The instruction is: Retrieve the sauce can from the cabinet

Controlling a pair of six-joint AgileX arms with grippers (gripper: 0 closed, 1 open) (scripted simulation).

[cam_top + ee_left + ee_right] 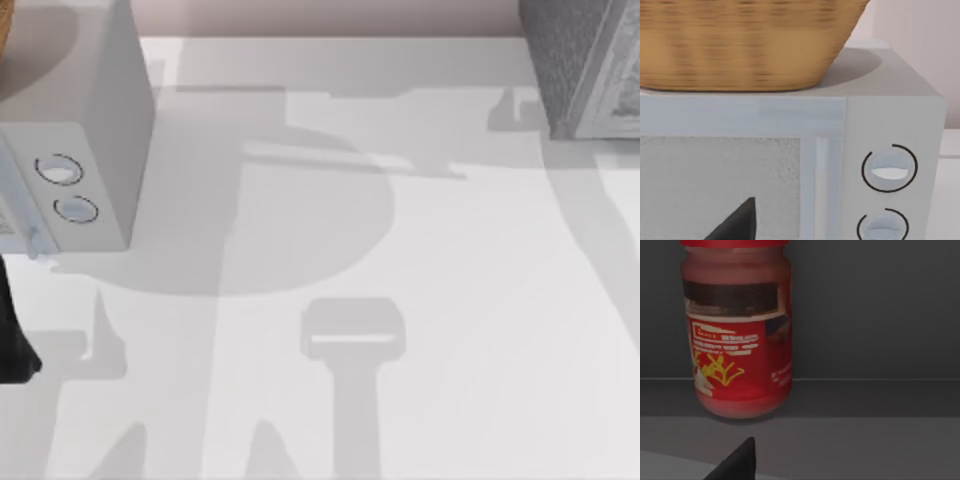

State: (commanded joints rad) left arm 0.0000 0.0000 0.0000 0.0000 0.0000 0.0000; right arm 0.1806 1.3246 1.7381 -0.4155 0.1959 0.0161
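Nearest in the left wrist view, a dark fingertip (737, 222) of the left gripper rose before the microwave's (890, 115) speckled door; whether the jaws stood apart or together could not be told. Just beyond it, to one side of the door, the control panel carried two round dials (889, 171), one above the other. A woven wicker basket (745, 45) sat on the microwave's flat top, casting a shadow there. In the right wrist view, a dark fingertip (740, 462) of the right gripper showed nearest, and again the state of the jaws could not be told. Past it stood the sauce can (737, 330), upright on a dim grey shelf inside the cabinet, close to the dark back wall, with a red top rim, a dark band below it and a red label with pale lettering and yellow marks. It stood apart from the fingertip, untouched. From above, the white bench (400, 300) lay under arm shadows, the microwave (90, 150) at its left edge, a grey speckled cabinet corner (590, 70) at far right.
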